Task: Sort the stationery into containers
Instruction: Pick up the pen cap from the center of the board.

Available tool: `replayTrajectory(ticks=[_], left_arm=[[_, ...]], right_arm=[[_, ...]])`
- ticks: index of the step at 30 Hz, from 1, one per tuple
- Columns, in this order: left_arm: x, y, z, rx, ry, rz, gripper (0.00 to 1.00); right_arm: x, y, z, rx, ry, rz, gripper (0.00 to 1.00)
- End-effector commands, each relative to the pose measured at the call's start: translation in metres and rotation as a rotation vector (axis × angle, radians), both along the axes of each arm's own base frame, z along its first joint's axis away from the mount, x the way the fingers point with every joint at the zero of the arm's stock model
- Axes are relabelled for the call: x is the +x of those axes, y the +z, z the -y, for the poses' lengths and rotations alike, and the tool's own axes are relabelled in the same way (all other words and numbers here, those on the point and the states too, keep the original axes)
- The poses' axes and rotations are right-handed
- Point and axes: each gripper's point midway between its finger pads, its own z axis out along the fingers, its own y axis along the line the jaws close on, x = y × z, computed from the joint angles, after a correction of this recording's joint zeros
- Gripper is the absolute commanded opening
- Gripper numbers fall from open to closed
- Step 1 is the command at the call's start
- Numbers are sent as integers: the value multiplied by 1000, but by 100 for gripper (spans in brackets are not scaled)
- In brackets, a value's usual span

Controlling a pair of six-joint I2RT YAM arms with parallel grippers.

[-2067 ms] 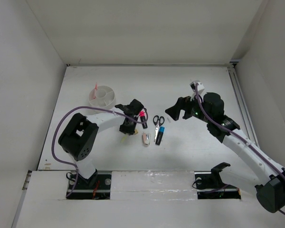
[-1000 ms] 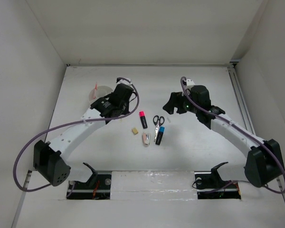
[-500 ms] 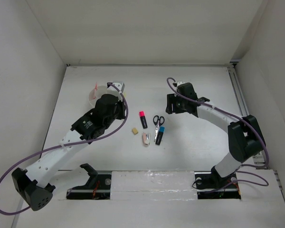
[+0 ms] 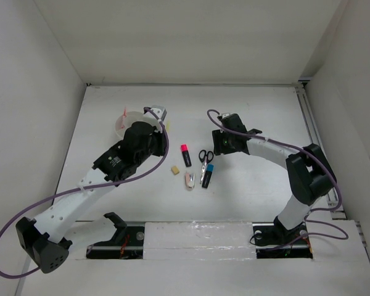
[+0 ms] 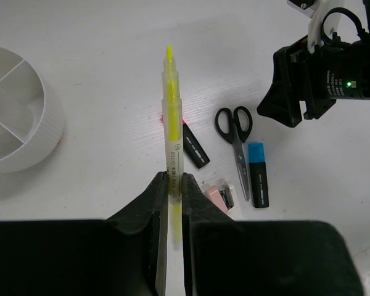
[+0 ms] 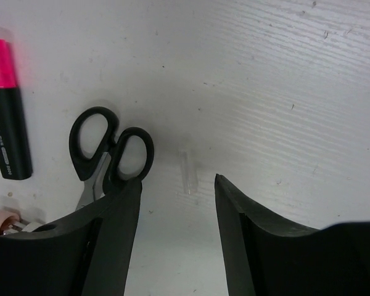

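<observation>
My left gripper (image 5: 172, 179) is shut on the thin yellow stick (image 5: 171, 117) and holds it above the table, right of the round white tray (image 5: 24, 132). In the top view this gripper (image 4: 157, 121) hangs by the tray (image 4: 121, 123), where a pink pen (image 4: 124, 113) stands. My right gripper (image 6: 177, 182) is open and empty, low over the table just right of the black-handled scissors (image 6: 108, 151); a small clear piece (image 6: 188, 169) lies between its fingers. The pink-capped highlighter (image 4: 185, 155), scissors (image 4: 205, 156), blue-capped highlighter (image 4: 207, 174), tan eraser (image 4: 173, 169) and white-pink piece (image 4: 189, 179) lie mid-table.
White walls enclose the table on the left, back and right. A metal rail (image 4: 311, 135) runs along the right edge. The arm bases (image 4: 197, 237) sit at the near edge. The left arm's body crosses the table left of the items.
My left arm has lifted the yellow stick off the table and carried it back toward the tray, uncovering the eraser. My right gripper has moved left and down beside the scissors.
</observation>
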Motion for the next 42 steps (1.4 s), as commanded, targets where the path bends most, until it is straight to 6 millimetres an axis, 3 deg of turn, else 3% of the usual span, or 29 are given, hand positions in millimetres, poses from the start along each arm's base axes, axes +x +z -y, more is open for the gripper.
replayTrajectory(ticks=[1,15,26,30,36,39,42], left_arm=[[1,9,7,-26,-33,29,0],[-1,0,16,-16,-78,-2,0],[-2,-1,17,-19,-86,-5,0],[-2,-1,17,-19,-86,-5,0],[-2,2,15,-22,-78,5,0],[-3,5,14,-27,-78,12,0],[-6,8,16,-34,-104,17,0]], right_arm=[[9,4,4,-30,-20,31,56],[8,-22,9,-83,-22,-20,49],[6,-25,5,-108,-12,-30,34],[7,-26,1,-117,-8,-25,33],[3,-32,1,-139,-3,-45,18],[5,-30,2,-146,-9,-41,1],[8,-23,0,-131,-19,-28,0]])
